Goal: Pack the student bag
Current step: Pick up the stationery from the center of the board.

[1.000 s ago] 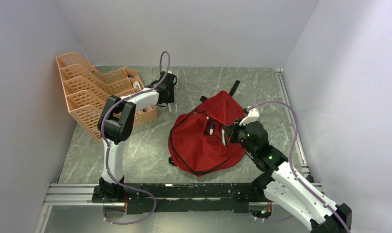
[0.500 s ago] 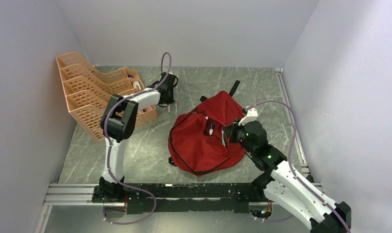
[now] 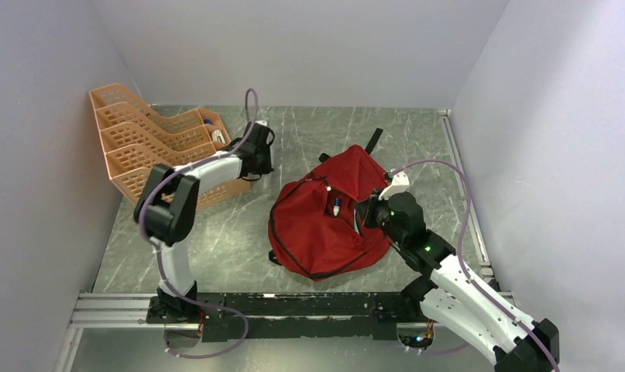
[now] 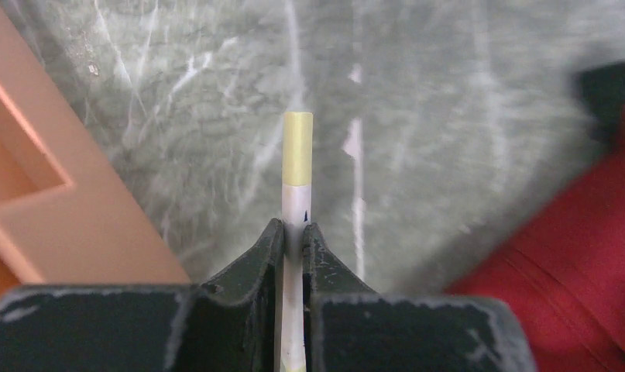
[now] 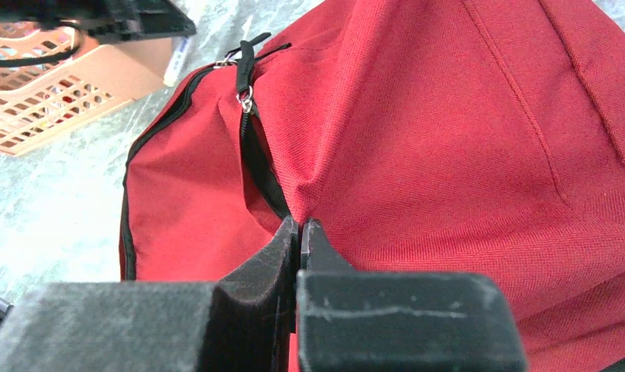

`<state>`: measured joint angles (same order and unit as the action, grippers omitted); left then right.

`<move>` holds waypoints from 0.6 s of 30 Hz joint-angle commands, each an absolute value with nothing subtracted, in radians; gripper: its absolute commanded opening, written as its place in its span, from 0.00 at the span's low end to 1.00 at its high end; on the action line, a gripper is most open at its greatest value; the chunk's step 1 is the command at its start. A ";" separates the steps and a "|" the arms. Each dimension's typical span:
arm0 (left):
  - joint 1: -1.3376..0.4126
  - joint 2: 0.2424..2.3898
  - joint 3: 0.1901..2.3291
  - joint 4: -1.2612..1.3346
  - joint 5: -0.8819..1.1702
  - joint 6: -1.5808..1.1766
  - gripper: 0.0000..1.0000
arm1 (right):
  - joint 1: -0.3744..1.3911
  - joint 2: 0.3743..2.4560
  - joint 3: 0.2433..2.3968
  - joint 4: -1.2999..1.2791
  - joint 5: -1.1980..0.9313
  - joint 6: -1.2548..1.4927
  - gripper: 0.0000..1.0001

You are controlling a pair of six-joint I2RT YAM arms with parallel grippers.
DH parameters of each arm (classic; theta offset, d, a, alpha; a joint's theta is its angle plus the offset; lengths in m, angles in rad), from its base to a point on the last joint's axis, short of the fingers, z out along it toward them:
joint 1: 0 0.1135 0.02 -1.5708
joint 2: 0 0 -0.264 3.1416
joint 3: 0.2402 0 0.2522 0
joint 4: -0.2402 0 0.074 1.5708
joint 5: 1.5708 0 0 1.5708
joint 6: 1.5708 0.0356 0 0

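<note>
The table (image 3: 216, 240) is a flat grey-green slab with pale marble veining. The student bag (image 3: 317, 232) lies slumped at mid-table, right of centre: soft red woven fabric, rounded outline, black zipper (image 5: 255, 163) with a metal pull. Its upper opening gapes, and a small white pen (image 3: 337, 206) stands inside it.

The tray rack (image 3: 131, 147) is rigid orange plastic with perforated, stepped tiers, and stands at the far left. Small items in its rear compartment are too small to identify.

The right gripper (image 5: 300, 229) has its jaws pressed together, pinching a fold of red fabric beside the zipper. The left gripper (image 4: 293, 232), beside the rack's corner, is clamped on a slim white marker (image 4: 297, 151) with a cylindrical pale-yellow cap.
</note>
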<state>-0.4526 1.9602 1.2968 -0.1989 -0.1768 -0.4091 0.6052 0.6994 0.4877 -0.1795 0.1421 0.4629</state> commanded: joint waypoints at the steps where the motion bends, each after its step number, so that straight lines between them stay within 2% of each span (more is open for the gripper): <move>1: -0.462 1.745 1.202 -0.063 -0.031 -0.453 0.05 | 0.609 0.698 0.491 -0.149 0.131 0.470 0.00; 6: -0.513 1.578 1.126 -0.076 -0.003 -0.463 0.05 | 0.609 0.695 0.478 -0.130 0.126 0.494 0.00; 12: -0.560 1.358 0.951 -0.007 0.124 -0.534 0.05 | 0.609 0.709 0.507 -0.141 0.131 0.441 0.00; 18: -0.681 1.203 0.828 0.039 0.179 -0.602 0.05 | 0.609 0.744 0.551 -0.138 0.186 0.386 0.00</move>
